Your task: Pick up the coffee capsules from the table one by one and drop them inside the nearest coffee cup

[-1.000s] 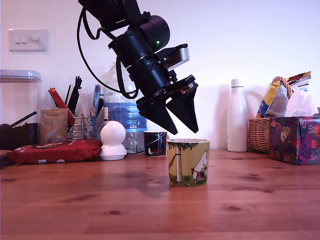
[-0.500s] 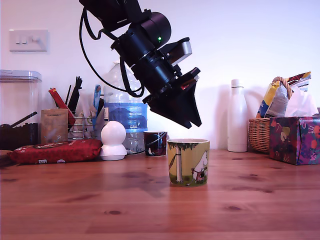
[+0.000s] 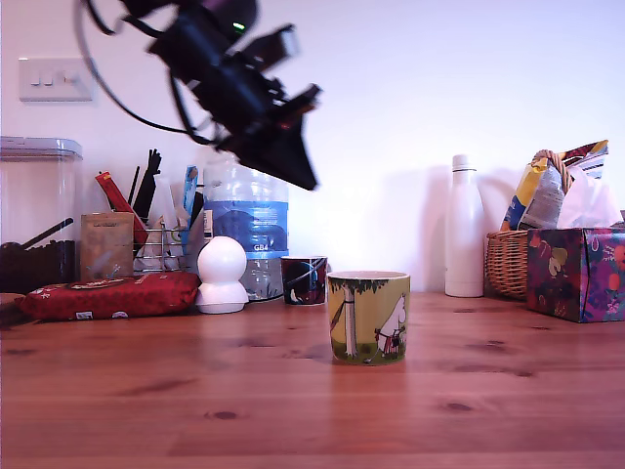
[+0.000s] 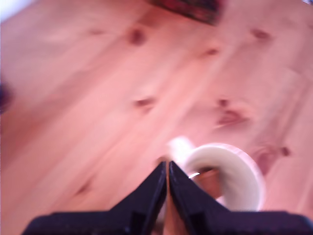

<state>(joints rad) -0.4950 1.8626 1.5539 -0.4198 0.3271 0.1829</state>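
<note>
Hovering high above the table (image 3: 146, 391), the gripper (image 4: 167, 166) had its jaws pressed together, empty, with a brown capsule (image 4: 211, 182) inside the yellow-green mug (image 3: 368, 317)

I see the yellow-green coffee cup (image 3: 368, 317) upright at the frame's middle on the brown table (image 3: 195, 410), a brown capsule (image 4: 209, 181) inside.

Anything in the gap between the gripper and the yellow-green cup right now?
Nothing: in the exterior view the gripper hangs above-left of the coffee cup, with only bare wall showing between them.
</note>
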